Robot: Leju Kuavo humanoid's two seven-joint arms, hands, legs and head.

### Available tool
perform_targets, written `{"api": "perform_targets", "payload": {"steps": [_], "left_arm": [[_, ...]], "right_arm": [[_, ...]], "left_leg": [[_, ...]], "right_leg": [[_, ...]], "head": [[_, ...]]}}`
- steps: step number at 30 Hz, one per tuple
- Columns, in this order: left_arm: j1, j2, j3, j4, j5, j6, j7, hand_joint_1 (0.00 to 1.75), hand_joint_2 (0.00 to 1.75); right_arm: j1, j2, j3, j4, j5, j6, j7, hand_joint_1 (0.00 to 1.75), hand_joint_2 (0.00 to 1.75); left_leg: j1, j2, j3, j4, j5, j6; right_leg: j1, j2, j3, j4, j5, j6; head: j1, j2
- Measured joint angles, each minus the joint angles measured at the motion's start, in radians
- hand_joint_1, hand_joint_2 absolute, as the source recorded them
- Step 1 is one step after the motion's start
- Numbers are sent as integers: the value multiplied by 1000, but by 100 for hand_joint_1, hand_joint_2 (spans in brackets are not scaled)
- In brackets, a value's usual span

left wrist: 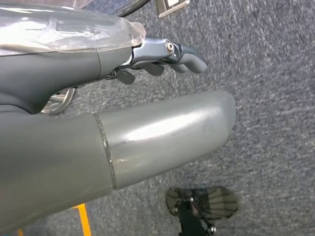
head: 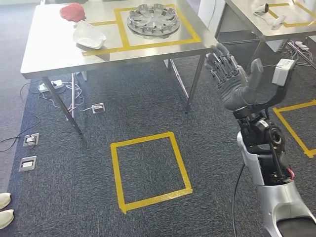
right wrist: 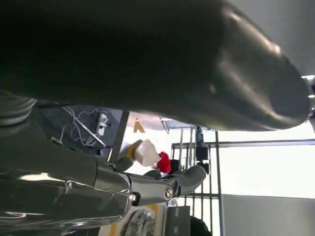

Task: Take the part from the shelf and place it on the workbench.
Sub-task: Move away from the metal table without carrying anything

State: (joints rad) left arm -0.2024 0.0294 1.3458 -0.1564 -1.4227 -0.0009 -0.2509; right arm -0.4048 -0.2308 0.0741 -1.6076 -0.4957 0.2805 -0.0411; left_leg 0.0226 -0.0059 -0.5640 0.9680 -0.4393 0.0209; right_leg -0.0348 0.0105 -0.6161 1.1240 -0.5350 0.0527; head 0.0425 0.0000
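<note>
The robot's right hand (head: 234,81) is hovering empty, fingers spread wide, at the workbench's (head: 48,49) four o'clock corner, while the silver wheel-cover part (head: 153,20) is lying inside the yellow tape frame (head: 123,29); placement looks complete, leaving only withdrawal. The left hand (left wrist: 111,118) is hanging over carpet, grasp unclear

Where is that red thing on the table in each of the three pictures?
Head view: the red thing lies at the table's far left end, beside the white tray.
Left wrist view: not in it; carpet and the left hand.
Right wrist view: red thing at mid-picture, just past the right hand's fingers.
Shared landmark: the white tray next to it, and the silver wheel cover.
</note>
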Motion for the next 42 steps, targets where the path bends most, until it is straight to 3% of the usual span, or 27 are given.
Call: {"api": "perform_targets", "payload": {"steps": [2, 3, 4, 7, 8, 10, 12, 14, 16, 17, 18, 19, 21, 23, 26, 28, 29, 31, 32, 33, 34, 35, 36, 38, 40, 42], "left_arm": [[3, 0, 0, 0, 2, 0, -2, 0, 0], [4, 0, 0, 0, 2, 0, -2, 0, 0], [5, 0, 0, 0, 2, 0, -3, 0, 0], [5, -3, 0, 0, 2, 0, -5, 0, 0], [5, -3, 0, 0, 2, 0, -5, 0, 0], [7, -3, 0, 0, 3, 0, -5, 0, 0], [8, -3, 0, 0, 3, 0, -6, 0, 0], [7, -2, 0, 0, 3, 0, -7, 0, 0], [8, 0, 0, 0, 4, 0, -8, 0, 0], [9, 1, 0, 0, 4, 0, -8, 0, 0], [10, 1, 0, 0, 4, 0, -8, 0, 0], [11, 1, 0, 0, 4, 0, -8, 0, 0], [10, 2, 0, 0, 4, 0, -8, 0, 0], [10, 4, 0, 0, 3, 0, -8, 0, 0], [9, 3, 0, 0, 1, 0, -8, 0, 0], [7, 3, 0, 0, 0, -1, -8, 0, 0], [6, 3, 0, 0, -1, -1, -8, 0, 0], [7, 3, 0, 0, -2, -1, -8, 0, 0], [7, 3, 0, 0, -2, -1, -8, 0, 0], [8, 3, 0, 0, -2, -1, -8, 0, 0], [8, 3, 0, 0, -2, -1, -8, 0, 0], [8, 2, 0, 0, -2, -1, -8, 0, 0], [7, 2, 0, 0, -3, -1, -8, 0, 0], [7, 1, 0, 0, -4, -2, -8, 0, 0], [7, 0, 0, 0, -5, -2, -8, 0, 0], [7, 0, 0, 0, -5, -2, -8, 0, 0]], "right_arm": [[-2, 0, 2, 0, 0, -1, 0, 0, 0], [-1, 0, 3, 0, 0, -1, -1, 0, 0], [-1, 0, 4, 0, 0, -1, -1, 0, 0], [-6, 0, 6, 0, 0, -1, -1, 0, 0], [-9, 0, 6, 0, 0, -1, -1, 0, 0], [-13, 0, 7, 0, 0, -1, -1, 0, 0], [-13, 1, 8, 0, -1, -1, -2, 0, 0], [-14, 1, 10, -1, -1, -1, -2, 0, 0], [-11, 2, 10, -1, -1, -2, -2, 0, 0], [-8, 3, 11, -1, -1, -3, -2, 0, 0], [-6, 4, 12, -1, -1, -3, -2, 0, 0], [-5, 4, 12, -1, -1, -3, -2, 0, 0], [-4, 5, 13, -1, -1, -5, -1, 0, 0], [-4, 5, 13, -2, -1, -8, -1, 0, 0], [-1, 6, 13, -6, -2, -11, -1, 0, 0], [1, 6, 11, -9, -3, -13, -1, 0, 0], [2, 6, 11, -10, -3, -14, -1, 0, 0], [4, 6, 10, -11, -2, -16, -1, 0, 0], [7, 6, 10, -11, -1, -17, -1, 0, 0], [9, 6, 10, -11, 0, -18, 0, 0, 0], [10, 6, 10, -11, 0, -18, 0, 0, 0], [11, 6, 9, -11, 0, -18, 0, 0, 0], [10, 6, 9, -12, -1, -18, 0, 0, 0], [9, 6, 7, -15, -1, -19, 0, 0, 0], [9, 6, 5, -19, -1, -19, 0, 0, 0], [11, 6, 5, -20, -1, -20, 1, 0, 0]], "left_leg": [[-9, 5, 2, 0, -2, 6], [-14, 7, 4, 1, -4, 8], [-18, 9, 7, 1, -5, 11], [-29, 14, 19, 1, -12, 13], [-31, 16, 19, 1, -14, 11], [-33, 24, 14, 1, -13, 5], [-33, 27, 10, 9, -21, -4], [-31, 19, -22, 81, -64, -16], [-24, 13, -90, 220, -127, -27], [-20, 12, -121, 278, -144, -31], [-16, 12, -136, 301, -141, -35], [-12, 12, -130, 281, -119, -38], [-2, 6, -68, 145, -43, -44], [2, -9, -14, 31, -1, -44], [-3, -9, -4, 5, 3, -24], [-3, -1, -2, 2, 5, -10], [-3, 4, -2, 0, 7, -4], [-6, 12, -2, 0, 6, 3], [-9, 17, -1, 0, 5, 5], [-11, 21, -1, 0, 4, 6], [-13, 25, 1, 1, 3, 7], [-15, 29, 4, 1, 2, 7], [-17, 33, 7, 1, 1, 6], [-21, 39, 10, 1, -2, 2], [-23, 49, 9, 1, -2, -4], [-22, 57, 10, 3, -6, -14]], "right_leg": [[6, -2, -59, 129, -42, -6], [9, -2, -67, 143, -35, -11], [13, -3, -54, 114, -9, -19], [34, -20, 38, -84, 86, -51], [40, -26, 60, -128, 96, -58], [45, -27, 73, -157, 93, -61], [37, -21, 81, -172, 97, -62], [28, -16, 87, -185, 105, -64], [27, -12, 85, -186, 107, -66], [27, -9, 84, -186, 107, -66], [25, -6, 84, -186, 107, -65], [23, -1, 84, -185, 107, -63], [19, 8, 86, -183, 105, -55], [18, 18, 82, -176, 102, -42], [17, 30, 77, -177, 103, -22], [15, 21, 68, -153, 84, -12], [15, 12, 50, -109, 56, -8], [15, -1, -13, 36, -17, -4], [15, -1, -43, 103, -42, -3], [15, -2, -59, 138, -48, -4], [16, -2, -55, 131, -32, -7], [18, -5, -31, 81, 1, -12], [21, -14, 7, 3, 41, -20], [33, -36, 68, -128, 90, -35], [42, -42, 82, -168, 94, -42], [38, -30, 82, -177, 100, -48]], "head": [[12, 0], [17, 0], [20, 0], [27, 0], [28, 0], [27, 0], [25, 0], [17, 0], [4, 0], [-2, 0], [-7, 0], [-10, 0], [-16, 0], [-21, 0], [-19, 0], [-13, 0], [-7, 0], [9, 0], [14, 0], [19, 0], [22, 0], [26, 0], [30, 0], [33, 0], [32, 0], [29, 0]]}}
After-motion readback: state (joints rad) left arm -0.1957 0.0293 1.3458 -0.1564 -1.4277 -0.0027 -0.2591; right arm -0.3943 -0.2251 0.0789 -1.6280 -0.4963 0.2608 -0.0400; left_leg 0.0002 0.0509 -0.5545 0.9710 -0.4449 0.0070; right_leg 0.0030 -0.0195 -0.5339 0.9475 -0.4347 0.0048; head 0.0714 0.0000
